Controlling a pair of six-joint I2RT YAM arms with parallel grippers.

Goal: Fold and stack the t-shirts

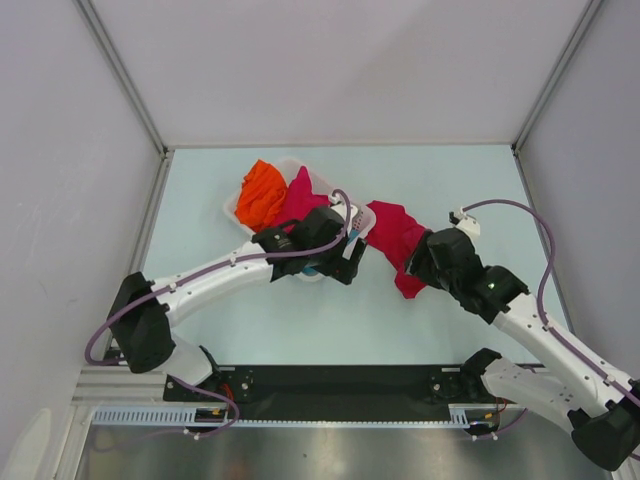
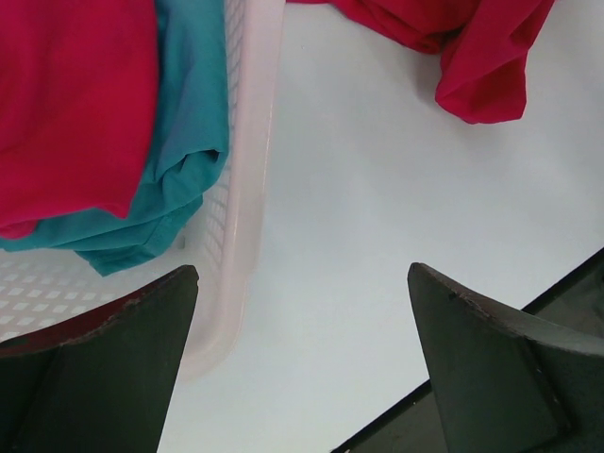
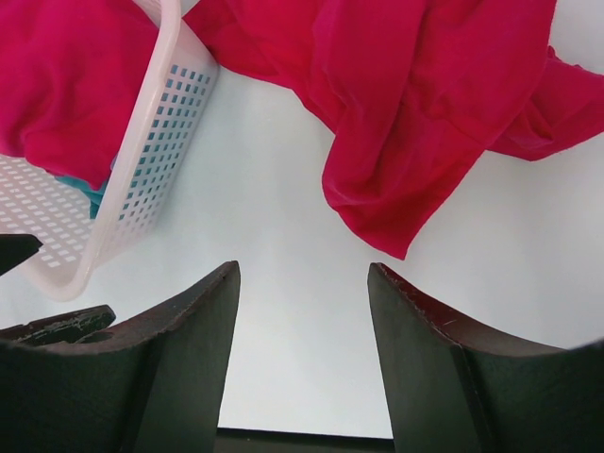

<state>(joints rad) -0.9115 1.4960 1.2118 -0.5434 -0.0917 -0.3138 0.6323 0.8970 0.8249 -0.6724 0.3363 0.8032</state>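
The crimson t-shirt (image 1: 398, 245) lies centre right, its long axis running upper left to lower right, nearest our right gripper (image 3: 304, 274). We see that gripper part open and the left gripper (image 2: 302, 274) wide open, both empty.

Pose: left arm (image 1: 210, 275) stretches low from its base at 7 o'clock toward centre, wrist pointing to 3 o'clock; left gripper (image 1: 345, 262) has its jaws spread wide. The right arm (image 1: 530, 320) reaches from 5 o'clock toward 10 o'clock; right gripper (image 1: 415, 262) has its jaws parted, narrower. The grippers face each other, near but apart.
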